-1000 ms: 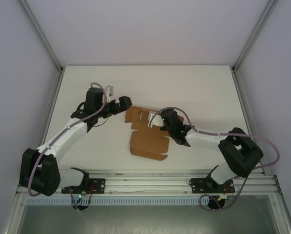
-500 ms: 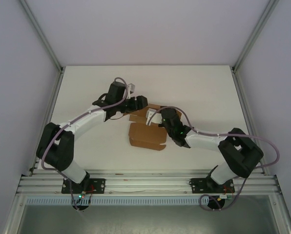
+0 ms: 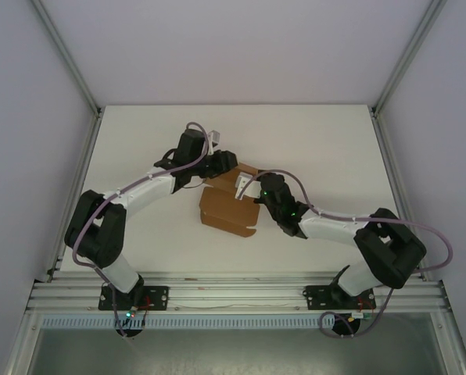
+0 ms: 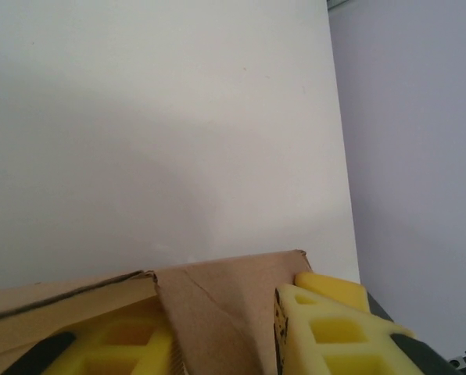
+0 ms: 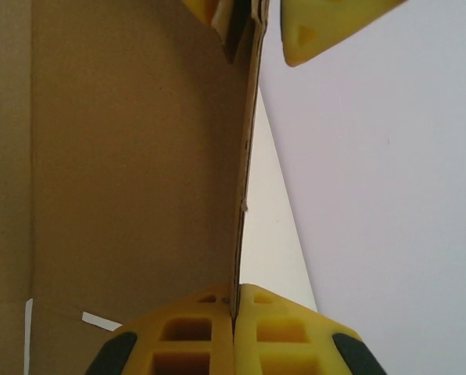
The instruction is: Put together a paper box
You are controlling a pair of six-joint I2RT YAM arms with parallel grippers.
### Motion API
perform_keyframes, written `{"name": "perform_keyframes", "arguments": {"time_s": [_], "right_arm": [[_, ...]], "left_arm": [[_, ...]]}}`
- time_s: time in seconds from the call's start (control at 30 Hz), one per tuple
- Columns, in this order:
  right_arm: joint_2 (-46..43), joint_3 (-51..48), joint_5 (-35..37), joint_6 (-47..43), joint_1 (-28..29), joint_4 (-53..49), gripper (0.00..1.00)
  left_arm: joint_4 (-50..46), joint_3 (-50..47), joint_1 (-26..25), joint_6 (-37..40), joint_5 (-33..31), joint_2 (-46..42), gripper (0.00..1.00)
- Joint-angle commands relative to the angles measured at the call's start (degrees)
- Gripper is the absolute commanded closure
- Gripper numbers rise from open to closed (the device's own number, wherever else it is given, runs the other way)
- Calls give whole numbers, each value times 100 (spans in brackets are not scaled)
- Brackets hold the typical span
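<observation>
Surface: a white surface (image 3: 139, 141) carries the paper box (image 3: 229, 209), which sits between the two arms.

Box shape: brown cardboard, partly folded. In the top view one broad panel faces up, and a notched flap juts out at the box's near edge.

Left tool: the left tool (image 3: 227, 166) is at the far left corner of the paper box, with its arm reaching in from the box's left side.

Left tool, wrist view: a creased flap of the paper box (image 4: 217, 312) stands between the yellow fingers (image 4: 327, 328) of the left tool (image 4: 221, 336). The fingers are set apart on either side of the cardboard. I cannot tell whether they press on it or only straddle it.

Right tool: the right tool (image 3: 252, 190) is at the right edge of the paper box, with its arm stretching away to the box's right.

Right tool, wrist view: the yellow fingers (image 5: 288, 332) of the right tool (image 5: 234, 328) are closed narrow, pinching an upright wall of the paper box (image 5: 131, 156) seen edge on.

Shared wall: at the far end of that same wall, the left tool (image 5: 256, 16) has one finger on each side of the cardboard.

Box interior: the inner brown face lies to the left of the pinched wall, and a crease line runs down it.
</observation>
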Motion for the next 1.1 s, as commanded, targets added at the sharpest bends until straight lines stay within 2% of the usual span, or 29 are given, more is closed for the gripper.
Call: {"name": "perform_keyframes", "arguments": {"time_s": [0.0, 0.07, 0.13, 0.2, 0.27, 0.33, 0.37, 0.53, 0.6, 0.73, 0.8, 1.07], "right_arm": [[-235, -101, -201, 310, 53, 23, 100], [-324, -129, -193, 425, 53, 11, 100], [-414, -126, -195, 554, 53, -105, 100], [-493, -115, -201, 606, 57, -340, 100], [-538, -133, -200, 666, 49, -479, 99], [-548, -106, -272, 835, 1, -657, 99], [-546, -91, -325, 960, -44, -734, 99], [-646, -4, -914, 1443, -271, -1252, 98], [-708, 127, -1386, 1751, -456, -1622, 98], [-702, 597, -2525, 2217, -890, -2708, 98], [-641, 760, -2851, 2349, -1041, -2934, 98], [-493, 1017, -3339, 2469, -1333, -3228, 98]], "left_arm": [[364, -82, -81, -73, -105, -39, 71], [163, -140, -74, 59, -261, -151, 70], [-142, -231, -67, 353, -494, -326, 52], [-571, -350, -24, 662, -907, -567, 42], [-981, -518, 58, 854, -1297, -837, 26], [-1277, -811, 188, 1102, -1611, -1177, 3], [-1331, -971, 268, 1174, -1725, -1341, 0], [-938, -1964, 1031, 1533, -1272, -1832, 0], [-786, -2212, 1201, 1726, -1256, -1826, 0], [-480, -2364, 1245, 1995, -956, -1592, 0], [-247, -2408, 1245, 2020, -823, -1456, 0], [84, -2362, 1285, 1948, -894, -955, 10]]}}
